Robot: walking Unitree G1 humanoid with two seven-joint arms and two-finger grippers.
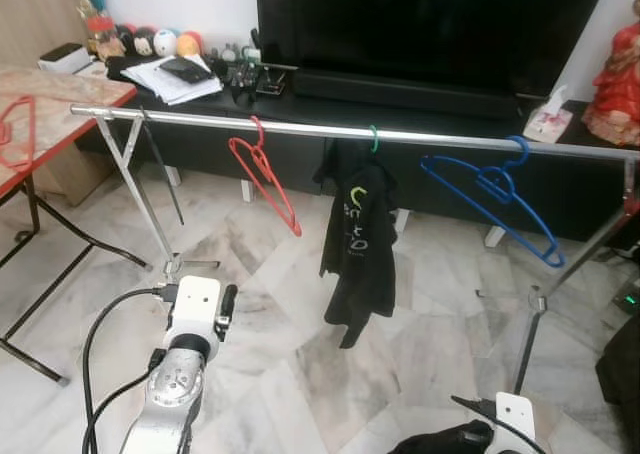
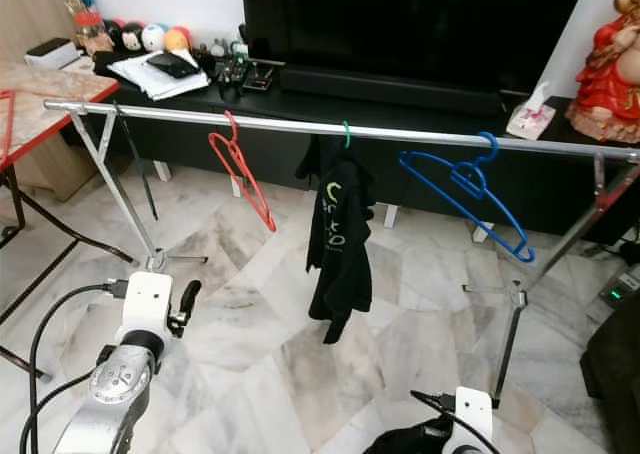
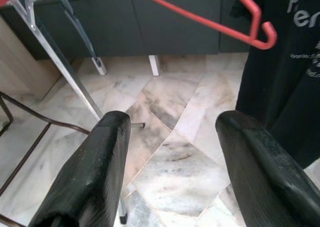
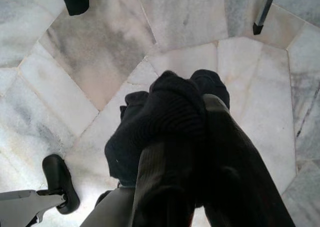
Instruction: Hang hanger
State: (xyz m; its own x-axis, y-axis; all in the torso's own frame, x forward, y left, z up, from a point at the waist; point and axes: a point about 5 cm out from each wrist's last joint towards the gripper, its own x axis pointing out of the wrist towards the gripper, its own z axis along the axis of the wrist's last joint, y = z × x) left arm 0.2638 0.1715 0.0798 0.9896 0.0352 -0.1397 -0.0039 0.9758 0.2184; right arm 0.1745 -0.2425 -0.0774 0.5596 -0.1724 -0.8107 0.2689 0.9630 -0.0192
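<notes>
1. White lettering is showing on the black shirt in the left wrist view, beginning "f" then "e", with smaller lines beneath too small to read; a yellow-green curved mark is sitting above pale letters on its chest.
2. Four hangers are hanging on the silver rail: a dark hanger at the far left, a red hanger toward the left, a green hook carrying the shirt in the middle, and a blue hanger toward the right.
3. A fifth, red hanger is lying on the marble-topped table at the far left.
4. The left gripper is hovering over the marble floor with its two fingers spread wide apart, holding nothing, just below the red hanger's end.
5. The right gripper is pinching a bundle of dark cloth low over the floor.
6. One black television is standing behind the rail.
</notes>
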